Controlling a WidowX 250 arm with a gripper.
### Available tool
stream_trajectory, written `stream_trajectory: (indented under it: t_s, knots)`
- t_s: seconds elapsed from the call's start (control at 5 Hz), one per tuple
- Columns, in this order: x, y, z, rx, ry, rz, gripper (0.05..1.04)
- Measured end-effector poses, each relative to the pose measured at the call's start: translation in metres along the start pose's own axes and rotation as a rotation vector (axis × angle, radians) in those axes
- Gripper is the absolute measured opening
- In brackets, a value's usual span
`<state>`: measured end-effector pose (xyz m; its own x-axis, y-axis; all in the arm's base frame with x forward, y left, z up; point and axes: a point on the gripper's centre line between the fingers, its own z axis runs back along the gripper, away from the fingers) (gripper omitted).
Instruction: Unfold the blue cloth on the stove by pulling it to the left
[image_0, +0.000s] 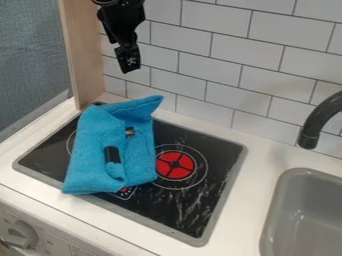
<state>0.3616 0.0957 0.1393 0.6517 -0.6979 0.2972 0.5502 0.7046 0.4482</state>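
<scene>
Hanging above blue cloth (90, 160) on stovetop (217, 160), hand (129, 61) empty, how far open unclear; grey sink (291, 192) nearby.

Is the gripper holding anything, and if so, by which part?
Nothing is held: the gripper hangs above the blue cloth, which lies on the stove.

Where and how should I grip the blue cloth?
I'd pinch the blue cloth by its pointed corner nearest the tiled wall, coming from above: that corner juts out narrow past the folded body, away from the black piece on it.
</scene>
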Motion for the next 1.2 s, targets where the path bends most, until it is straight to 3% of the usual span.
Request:
stream_trajectory:
  t_s: [0.4, 0.6, 0.8, 1.0, 1.2]
  knots:
    - [-0.007, -0.015, -0.007, -0.069, 0.052, 0.023, 0.999]
    - [-0.019, -0.024, -0.003, -0.075, 0.134, 0.128, 0.999]
    - [-0.029, -0.048, 0.007, -0.051, 0.187, 0.322, 0.999]
    - [-0.032, -0.079, 0.008, -0.009, 0.308, 0.516, 0.999]
    - [-0.042, -0.091, 0.008, 0.024, 0.321, 0.659, 0.999]
